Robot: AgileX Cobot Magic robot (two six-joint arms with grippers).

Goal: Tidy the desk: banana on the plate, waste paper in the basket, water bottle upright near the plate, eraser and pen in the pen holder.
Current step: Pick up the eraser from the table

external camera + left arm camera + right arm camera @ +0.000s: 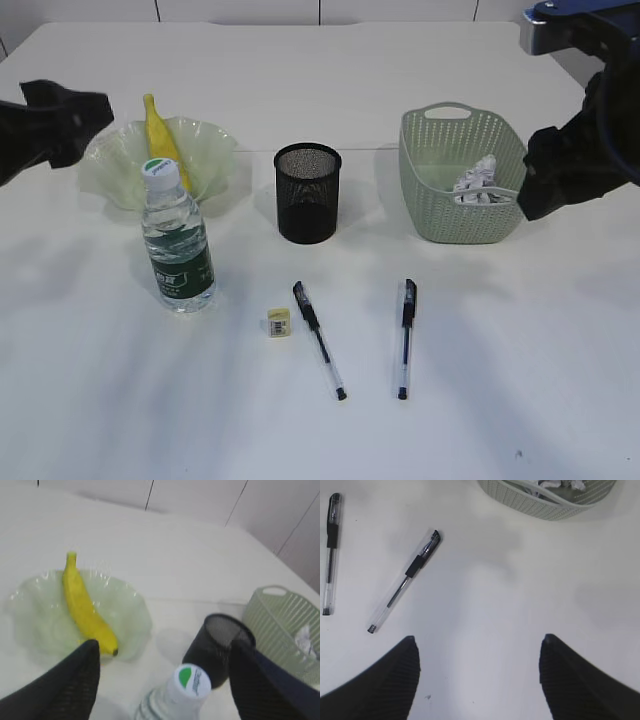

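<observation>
Two pens lie flat on the white desk, one [319, 339] just beside a small eraser [279, 322] and the other [406, 337] to its 3 o'clock, both at 6 o'clock of the black mesh pen holder [307, 192] and well apart from it. The banana [160, 138] rests on the pale green plate [205, 150], the water bottle [177, 238] stands upright at the plate's 6 o'clock, and crumpled paper [476, 181] sits in the green basket [460, 215] at 3 o'clock of the holder. The left gripper [162, 680] hangs wide open to the left of the plate, gripping nothing; the right gripper [477, 672] hovers spread wide over bare desk, empty
</observation>
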